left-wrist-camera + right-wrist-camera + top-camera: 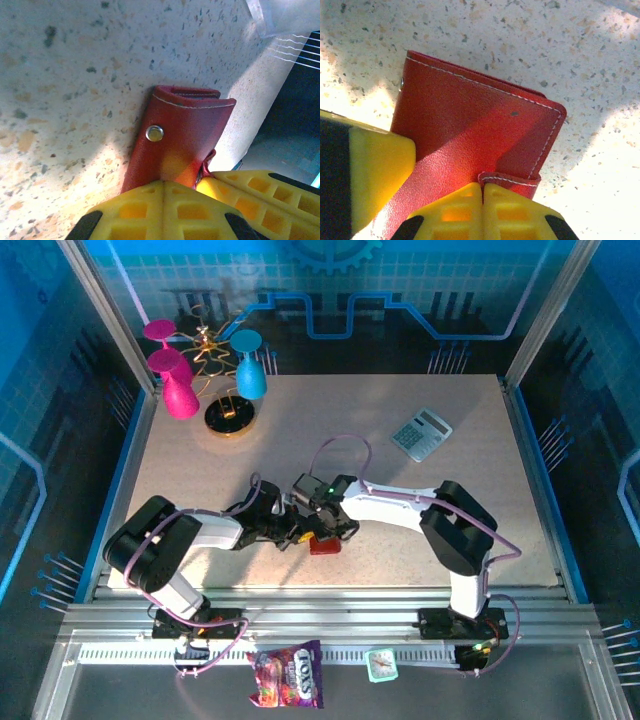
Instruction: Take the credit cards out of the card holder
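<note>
Both claws closed at the red folding leather card holder (325, 544)

The card holder (470, 120) is seen lying on the speckled beige table (420, 510), near its near edge, between the 2 arms. The left gripper (292, 532) is shut, its yellow fingertips (145, 210) set over the flap with the metal snap stud (154, 133). The right gripper (482, 205) is shut too, touching the small stitched strap (512, 181). Whether leather is actually pinched cannot be told.

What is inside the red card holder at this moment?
The card holder is folded shut; only its red outside and a metal snap show. The left gripper and the right gripper are shut on it. Any cards inside are covered.
</note>
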Available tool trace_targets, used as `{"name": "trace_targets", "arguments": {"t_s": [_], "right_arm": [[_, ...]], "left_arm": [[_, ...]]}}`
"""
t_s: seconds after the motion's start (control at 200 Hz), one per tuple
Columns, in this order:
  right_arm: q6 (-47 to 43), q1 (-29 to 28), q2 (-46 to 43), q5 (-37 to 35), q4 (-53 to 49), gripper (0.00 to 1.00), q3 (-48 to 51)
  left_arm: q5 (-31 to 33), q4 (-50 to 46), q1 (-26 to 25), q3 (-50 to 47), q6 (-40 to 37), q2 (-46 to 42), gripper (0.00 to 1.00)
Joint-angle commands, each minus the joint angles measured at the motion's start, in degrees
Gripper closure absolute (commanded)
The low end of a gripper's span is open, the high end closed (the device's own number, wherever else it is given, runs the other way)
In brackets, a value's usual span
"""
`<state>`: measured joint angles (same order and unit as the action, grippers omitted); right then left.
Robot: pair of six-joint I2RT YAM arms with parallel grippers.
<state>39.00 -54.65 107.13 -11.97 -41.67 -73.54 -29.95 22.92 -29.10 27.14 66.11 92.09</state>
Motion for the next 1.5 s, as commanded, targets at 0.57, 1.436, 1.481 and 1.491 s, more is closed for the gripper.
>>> {"name": "trace_targets", "arguments": {"t_s": [0.57,1.436,1.481,1.491], "right_arm": [[6.4,13.2,-15.2,16.8,21.2,0.83,22.3],[7.8,15.4,-12.9,21.0,27.5,0.86,25.2],[7.7,15.4,-13.7,20.6,26.9,0.88,25.1],[7.7,15.3,-13.8,20.5,26.9,0.89,25.0]], "left_arm": [[3.3,-10.9,-0.4,1.0,-1.6,1.6,1.0],[4.2,-19.9,-0.4,7.0,-5.0,-3.9,0.96],[4.5,-20.6,-0.4,7.5,-5.3,-4.7,0.95],[4.7,-20.8,-0.4,7.6,-5.4,-5.0,0.95]]}}
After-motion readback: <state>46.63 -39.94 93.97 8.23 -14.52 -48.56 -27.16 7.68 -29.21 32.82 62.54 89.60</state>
